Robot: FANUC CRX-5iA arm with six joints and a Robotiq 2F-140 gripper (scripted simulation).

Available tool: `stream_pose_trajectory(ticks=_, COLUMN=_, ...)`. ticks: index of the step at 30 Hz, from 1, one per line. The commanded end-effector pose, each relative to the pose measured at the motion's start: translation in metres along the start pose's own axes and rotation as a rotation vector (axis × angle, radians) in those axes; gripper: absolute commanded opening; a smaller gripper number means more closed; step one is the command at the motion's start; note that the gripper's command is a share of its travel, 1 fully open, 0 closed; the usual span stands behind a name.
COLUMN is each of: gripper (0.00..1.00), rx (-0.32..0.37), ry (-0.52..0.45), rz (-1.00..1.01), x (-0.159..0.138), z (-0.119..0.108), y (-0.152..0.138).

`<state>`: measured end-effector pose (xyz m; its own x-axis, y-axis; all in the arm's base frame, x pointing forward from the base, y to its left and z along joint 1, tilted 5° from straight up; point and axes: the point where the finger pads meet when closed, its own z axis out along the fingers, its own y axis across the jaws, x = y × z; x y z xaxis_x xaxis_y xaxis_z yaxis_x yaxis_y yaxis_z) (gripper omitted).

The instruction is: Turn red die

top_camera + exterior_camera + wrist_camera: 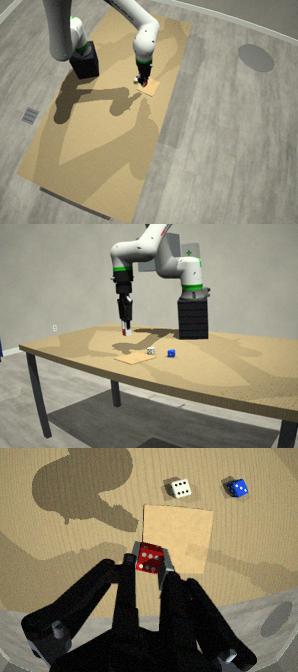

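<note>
My gripper [148, 553] is shut on the red die [150, 558] and holds it well above the table, over the near edge of the tan mat [177, 538]. In the exterior view the red die [124, 332] hangs between the fingertips, high over the mat [135, 358]. In the overhead view the gripper [143, 82] is at the mat's [148, 87] left edge. The white die [180, 488] and the blue die [236, 487] sit flat on the table beyond the mat. They also show in the exterior view, white [151, 350] and blue [171, 353].
The arm's black base block [193, 318] stands at the back of the table. The table's front edge [154, 384] runs close to the mat.
</note>
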<state>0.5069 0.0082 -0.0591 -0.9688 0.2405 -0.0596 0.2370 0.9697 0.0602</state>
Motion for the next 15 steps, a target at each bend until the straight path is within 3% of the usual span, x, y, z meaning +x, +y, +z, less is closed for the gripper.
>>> stream_pose_trajectory(ticks=1, gripper=0.16, rx=-0.006, ry=0.003, rz=-0.173, x=0.002, z=-0.001, y=0.028)
stream_pose_trajectory(ticks=7, gripper=0.16, rx=-0.007, ry=0.002, rz=-0.354, x=0.006, z=-0.003, y=0.057)
stream_pose_trajectory(ticks=15, gripper=0.16, rx=-0.007, ry=0.002, rz=-0.36, x=0.006, z=-0.003, y=0.058)
